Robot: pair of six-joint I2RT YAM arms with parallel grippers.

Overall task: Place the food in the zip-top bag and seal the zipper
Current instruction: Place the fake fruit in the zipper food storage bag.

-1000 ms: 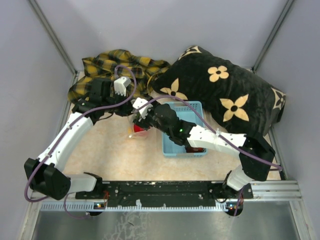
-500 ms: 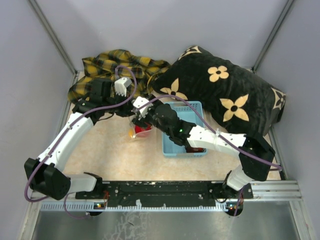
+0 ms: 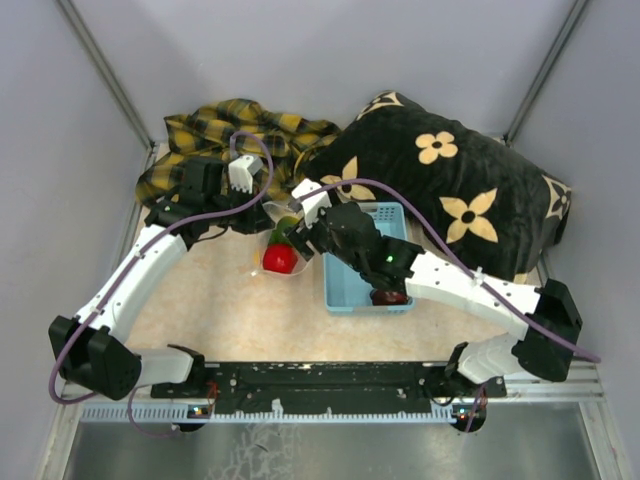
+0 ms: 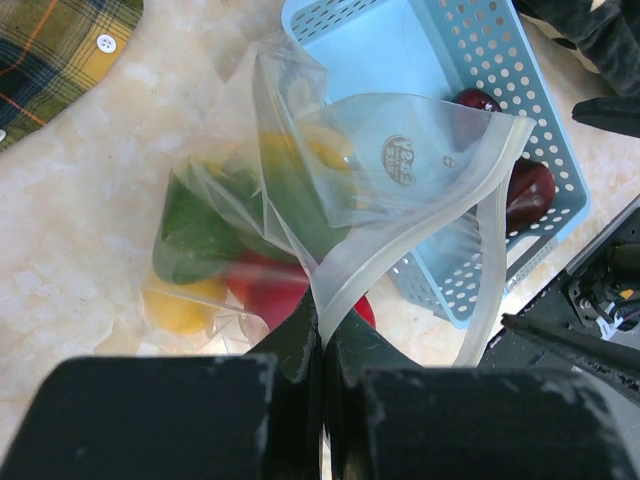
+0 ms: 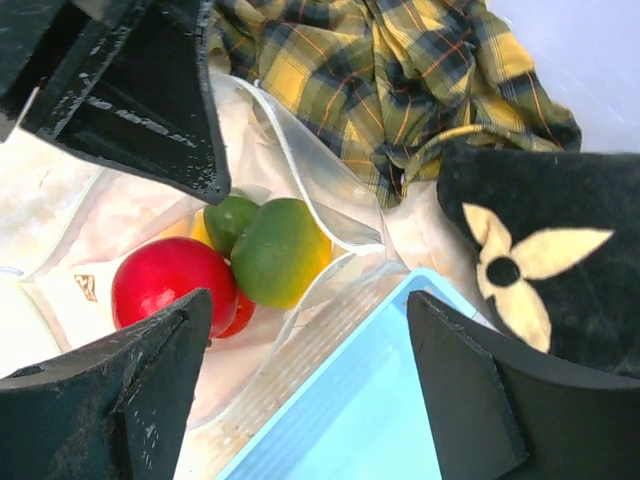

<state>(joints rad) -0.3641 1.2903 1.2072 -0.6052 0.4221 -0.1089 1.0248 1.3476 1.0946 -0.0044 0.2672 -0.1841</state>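
1. Fruit shows through the clear zip-top bag point(image 4: 400, 160): a red piece point(image 5: 165, 280), a green-to-orange piece point(image 5: 280, 250) and a yellow piece point(image 4: 180, 310).
2. The bag lies on the bench point(image 3: 200, 300), just beside the left wall of the light-blue basket point(image 3: 345, 290).
3. The left end effector point(image 4: 322, 325) has its fingers pressed together, pinching the bag's mouth edge and holding it up.
4. From that pinch the zipper strip point(image 4: 430, 215) runs out along the rim. The mouth gapes open, unsealed.
5. The right end effector point(image 5: 308, 305) is spread wide and grips nothing. It hovers over the bag's mouth and the basket's corner.
6. Two dark maroon fruits point(image 4: 530, 190) lie in the basket.
7. Behind these, a plaid cloth point(image 3: 230, 130) and a black pillow point(image 3: 450, 180) with tan flowers rest at the far side of the bench.
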